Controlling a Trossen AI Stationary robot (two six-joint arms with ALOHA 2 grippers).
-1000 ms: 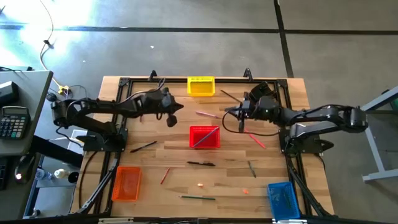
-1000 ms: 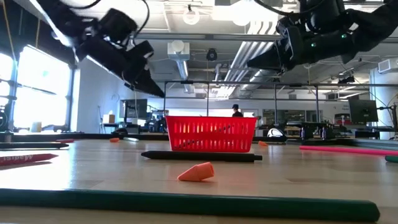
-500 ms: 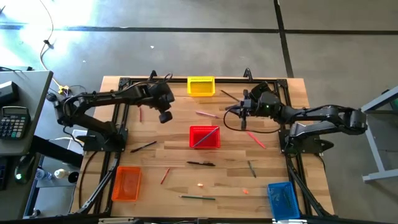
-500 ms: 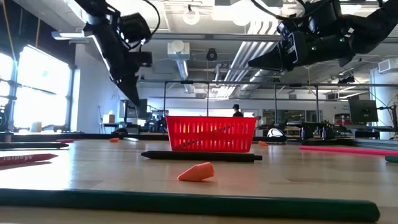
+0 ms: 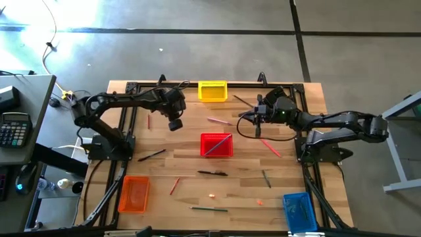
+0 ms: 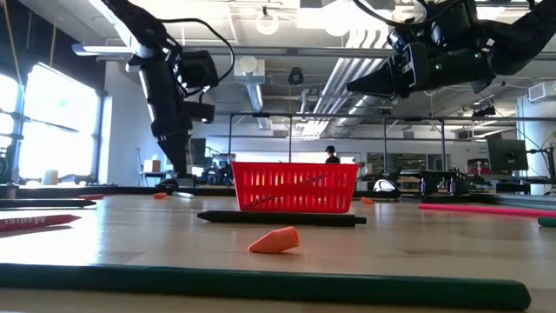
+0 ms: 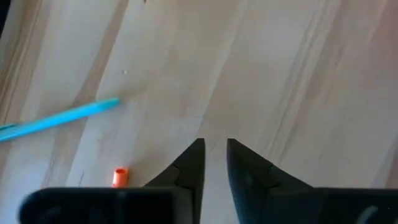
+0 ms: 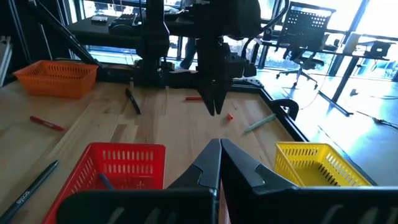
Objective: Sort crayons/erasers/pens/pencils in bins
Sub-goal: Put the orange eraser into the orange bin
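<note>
My left gripper [image 5: 174,124] hangs above bare wood at the far left, fingers pointing down. They are empty and all but closed, with a narrow gap [image 7: 214,146]. A teal pencil [image 7: 62,118] and an orange eraser [image 7: 120,177] lie near it. My right gripper [image 5: 256,115] is shut and empty [image 8: 219,146], high above the table, right of the yellow bin [image 5: 212,90]. The red bin [image 5: 216,145] at the centre holds a pencil. The orange bin [image 5: 134,193] and blue bin [image 5: 298,210] stand at the near corners.
Loose on the wood lie a pink pencil [image 5: 219,121], a red pencil [image 5: 272,149], black pens [image 5: 212,173] [image 5: 151,155], a green pencil [image 5: 209,209], a short red stick [image 5: 173,186] and two erasers [image 5: 212,195] [image 5: 260,203]. Black frame rails run along the table's sides.
My left gripper has drawn back a little toward the table's left edge and turned from slanting toward the right to pointing straight down. It has come lower over the wood.
</note>
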